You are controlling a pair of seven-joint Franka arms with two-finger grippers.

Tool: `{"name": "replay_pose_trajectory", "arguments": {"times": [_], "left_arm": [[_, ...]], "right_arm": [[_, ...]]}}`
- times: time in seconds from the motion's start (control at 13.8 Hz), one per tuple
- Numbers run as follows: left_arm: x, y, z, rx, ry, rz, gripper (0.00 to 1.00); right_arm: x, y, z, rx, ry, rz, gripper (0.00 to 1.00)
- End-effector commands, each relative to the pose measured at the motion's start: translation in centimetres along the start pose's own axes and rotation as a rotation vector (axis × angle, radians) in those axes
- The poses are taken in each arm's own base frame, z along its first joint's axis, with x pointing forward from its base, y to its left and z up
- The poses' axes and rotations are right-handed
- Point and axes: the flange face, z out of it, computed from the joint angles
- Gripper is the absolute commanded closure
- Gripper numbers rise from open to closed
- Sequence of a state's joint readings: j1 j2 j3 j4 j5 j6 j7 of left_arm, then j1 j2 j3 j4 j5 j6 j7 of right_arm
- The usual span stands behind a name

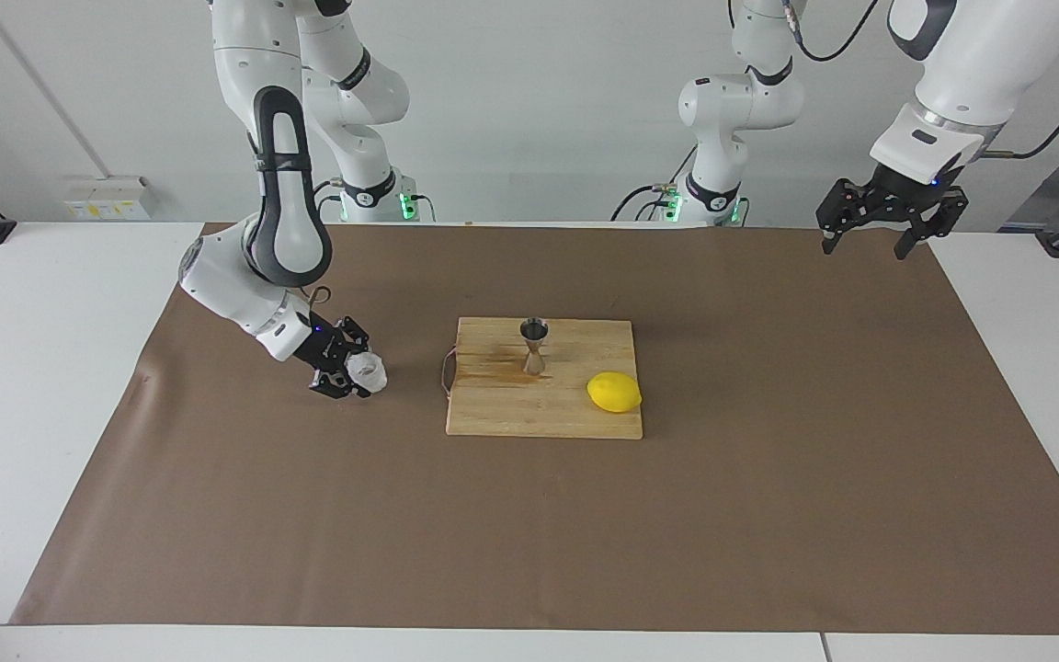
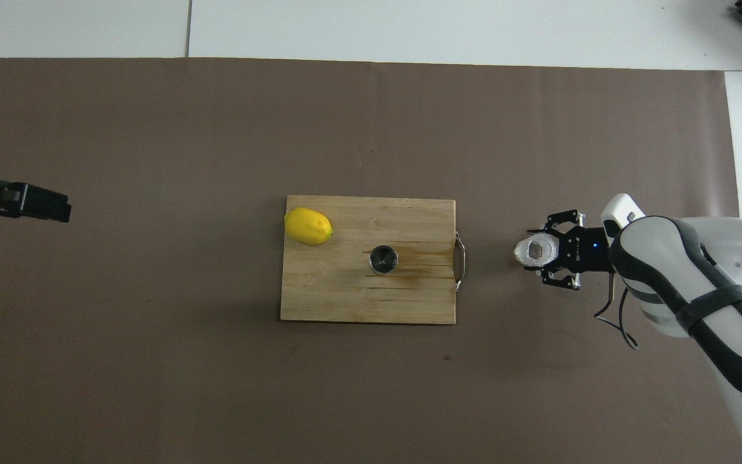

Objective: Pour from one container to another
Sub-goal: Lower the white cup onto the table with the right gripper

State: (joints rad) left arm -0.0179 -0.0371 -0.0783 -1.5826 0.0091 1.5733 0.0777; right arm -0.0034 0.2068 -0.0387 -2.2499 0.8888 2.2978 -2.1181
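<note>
The white crinkly cup [image 1: 368,372], squat, translucent and ridged, sits upright low over the brown paper [image 1: 768,460] on the counter, toward the right arm's end, beside the wooden cutting board [image 1: 511,414]. The right end effector [image 1: 352,375] brackets it; whether its fingers press the cup, I cannot tell. Something brownish shows inside. The steel hourglass jigger [image 1: 534,346] stands upright on the board, near a yellow lemon [image 1: 614,392]; its contents are unclear. The left end effector [image 1: 865,244] waits, fingers apart, above the paper's left side.
</note>
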Motion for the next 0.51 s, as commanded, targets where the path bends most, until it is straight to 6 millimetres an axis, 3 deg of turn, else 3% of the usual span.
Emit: {"name": "replay_pose_trajectory", "arguments": {"times": [0.0, 0.43], "left_arm": [[-0.3, -0.2, 0.2, -0.009, 0.007, 0.004, 0.00], [-0.2, -0.1, 0.2, -0.011, 0.008, 0.004, 0.00]], "right_arm": [[0.2, 0.0, -0.3, -0.003, 0.035, -0.006, 0.00], [2.5, -0.1, -3.2, -0.012, 0.046, -0.009, 0.00]]}}
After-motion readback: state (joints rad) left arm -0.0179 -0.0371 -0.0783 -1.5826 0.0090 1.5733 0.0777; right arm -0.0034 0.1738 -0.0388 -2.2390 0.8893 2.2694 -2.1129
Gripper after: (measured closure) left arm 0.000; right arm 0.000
